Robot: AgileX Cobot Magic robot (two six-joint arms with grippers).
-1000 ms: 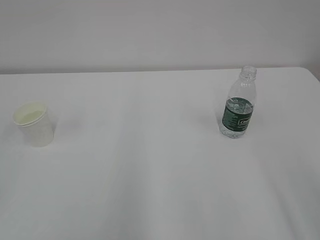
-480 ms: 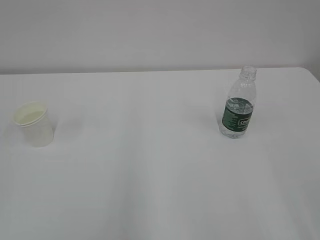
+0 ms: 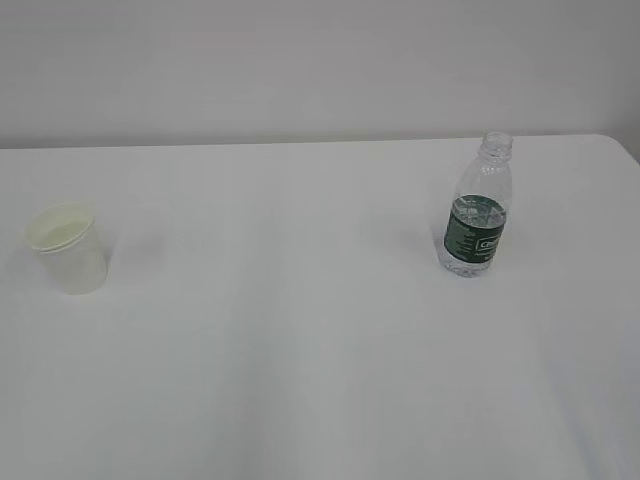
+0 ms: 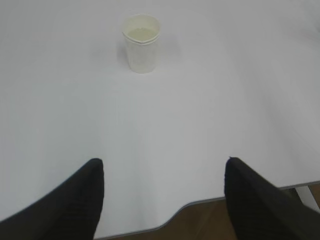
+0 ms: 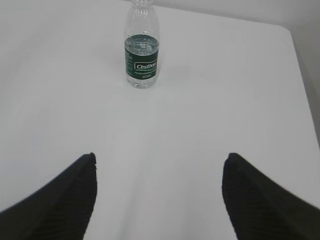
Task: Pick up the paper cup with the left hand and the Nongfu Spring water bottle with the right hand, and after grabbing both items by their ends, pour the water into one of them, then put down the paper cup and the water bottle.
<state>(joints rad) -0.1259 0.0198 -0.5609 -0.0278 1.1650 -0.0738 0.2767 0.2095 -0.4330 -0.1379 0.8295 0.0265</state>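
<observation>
Bottle [image 5: 142, 47] label: white "Cestbon" print

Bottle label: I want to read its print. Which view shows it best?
The right wrist view: the Cestbon water bottle faces it, white print largest. The exterior view shows it smaller and blurrier; the left wrist view misses it.

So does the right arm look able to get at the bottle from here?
Probably yes. The right gripper is open and faces the upright bottle across bare table, with nothing between them. The cup stands far off to the left.
</observation>
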